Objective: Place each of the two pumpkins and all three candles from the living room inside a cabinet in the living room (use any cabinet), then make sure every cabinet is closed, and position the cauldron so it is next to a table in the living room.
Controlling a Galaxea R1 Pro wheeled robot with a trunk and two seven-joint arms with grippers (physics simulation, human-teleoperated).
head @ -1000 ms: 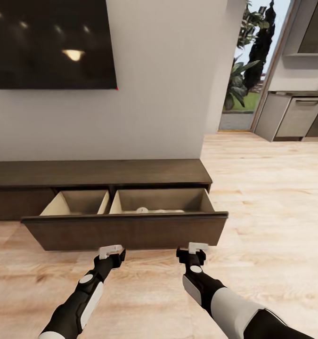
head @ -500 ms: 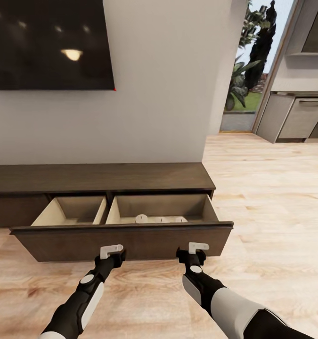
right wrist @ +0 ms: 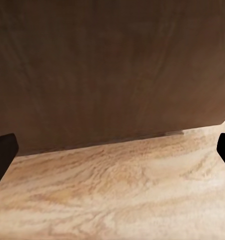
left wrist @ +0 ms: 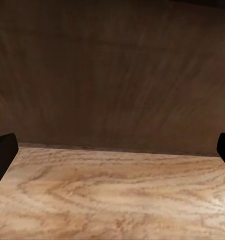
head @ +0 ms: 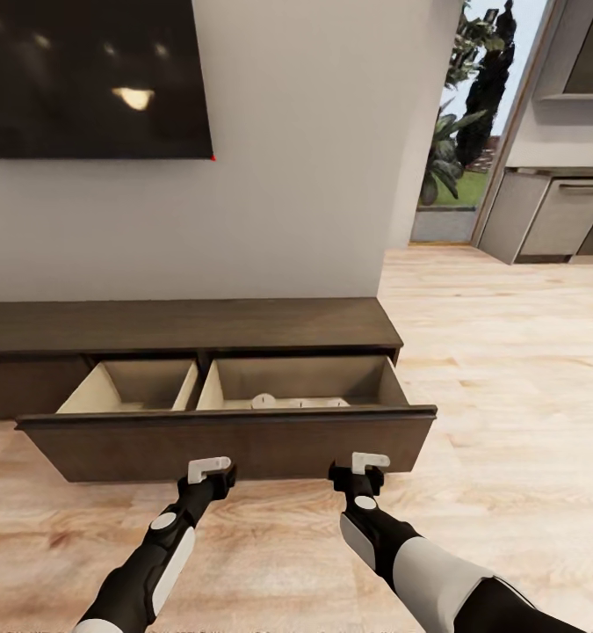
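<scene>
Both tools, left tool [head: 206, 466] and right tool [head: 368, 461], are spread wide and empty; press evenly on the drawer front [head: 226, 445] to shut the cabinet [head: 182, 323] squarely.

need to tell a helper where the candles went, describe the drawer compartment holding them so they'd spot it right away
Under the black wall screen runs a long, low, dark brown cabinet. Its wide drawer front is pulled out over the wooden floor, showing two pale beige compartments. The candles are in the wider one, nearer the cabinet's end toward the kitchen doorway; the narrower compartment beside it looks empty.
</scene>
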